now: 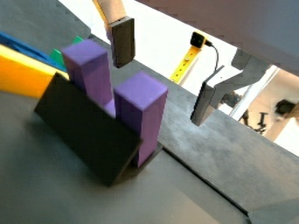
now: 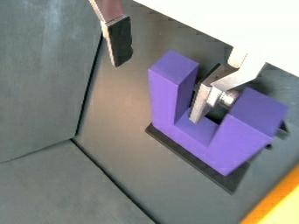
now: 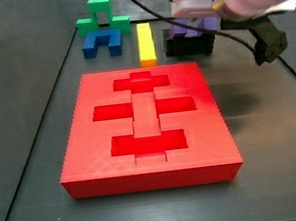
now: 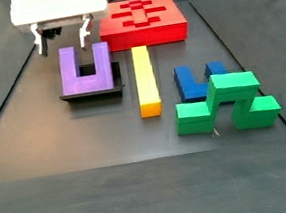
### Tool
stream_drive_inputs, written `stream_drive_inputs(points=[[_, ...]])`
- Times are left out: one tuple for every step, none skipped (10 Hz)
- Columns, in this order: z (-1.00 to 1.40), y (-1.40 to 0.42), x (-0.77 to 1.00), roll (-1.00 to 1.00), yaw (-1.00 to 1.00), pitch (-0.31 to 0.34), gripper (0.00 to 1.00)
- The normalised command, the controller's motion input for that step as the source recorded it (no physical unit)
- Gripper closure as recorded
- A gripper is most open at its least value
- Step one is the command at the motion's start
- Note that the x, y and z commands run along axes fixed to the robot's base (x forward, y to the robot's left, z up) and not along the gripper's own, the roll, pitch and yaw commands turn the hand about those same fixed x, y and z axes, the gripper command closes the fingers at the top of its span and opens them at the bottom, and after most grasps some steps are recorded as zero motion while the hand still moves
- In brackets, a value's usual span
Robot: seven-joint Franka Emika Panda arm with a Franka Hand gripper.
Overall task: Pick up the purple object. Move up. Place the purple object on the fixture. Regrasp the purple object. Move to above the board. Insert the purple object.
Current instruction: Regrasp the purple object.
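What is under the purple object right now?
The purple object stands prongs-up in the black fixture, with the open gripper above its prongs. Its base hides the fixture's slot.

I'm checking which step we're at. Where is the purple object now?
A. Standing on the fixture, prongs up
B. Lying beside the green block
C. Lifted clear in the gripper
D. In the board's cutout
A: the purple object stands prongs up on the fixture, with the gripper open just above it.
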Motion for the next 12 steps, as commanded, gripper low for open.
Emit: stream_drive_inputs(points=[[-0.28,0.10,0.16,-0.09,0.00,-0.043,0.00],[-0.24,0.12,0.14,-0.23,0.00,-0.114,0.00],[-0.11,0.17,0.10,-0.49,0.00,-0.246,0.00],[0.00,0.17,0.00,-0.63,0.00,-0.343,0.00],[0.00,0.13,0.00,-0.45,0.00,-0.277,0.00],[-0.01,0.01,0.00,-0.39,0.04,-0.249,0.00],[-0.12,0.00,-0.04,-0.25,0.00,-0.220,0.00],[-0.21,0.00,-0.09,-0.15,0.00,-0.206,0.00],[-0.06,0.00,-0.06,0.00,0.00,-0.089,0.00],[-0.02,0.00,-0.02,0.15,0.00,0.000,0.00],[0.00,0.00,0.00,0.15,0.00,0.000,0.00],[0.00,-0.08,0.00,0.28,0.00,0.000,0.00]])
